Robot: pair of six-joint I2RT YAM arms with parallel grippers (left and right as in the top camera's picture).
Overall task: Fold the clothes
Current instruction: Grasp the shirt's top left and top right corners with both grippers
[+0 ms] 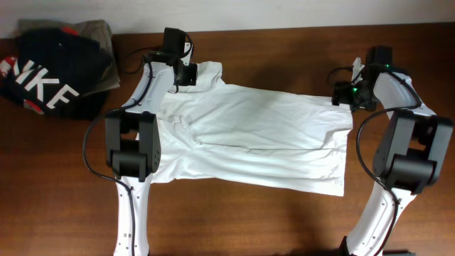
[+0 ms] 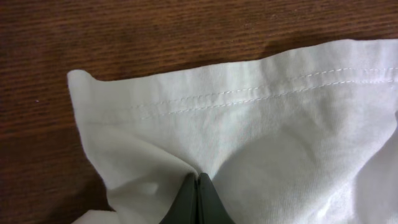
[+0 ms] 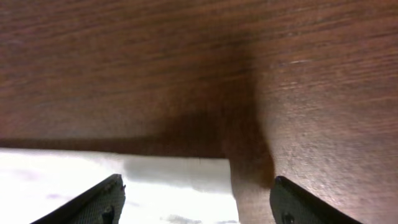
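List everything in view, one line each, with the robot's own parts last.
T-shirt: one, white, spread flat across the middle of the table, with its hem towards the right arm.
black garment: one, black with big white letters and some red, bunched at the table's far left corner.
olive-grey garment: one, olive-grey, lying partly under the black one.
table: one, dark brown wood, under everything.
arms: two, white and black, left arm over the shirt's left side, right arm just off its right edge.
left fingers: one pair, dark, shut on a pinch of the T-shirt near a stitched edge.
right fingers: one pair, dark, open, either side of the T-shirt's far right corner.
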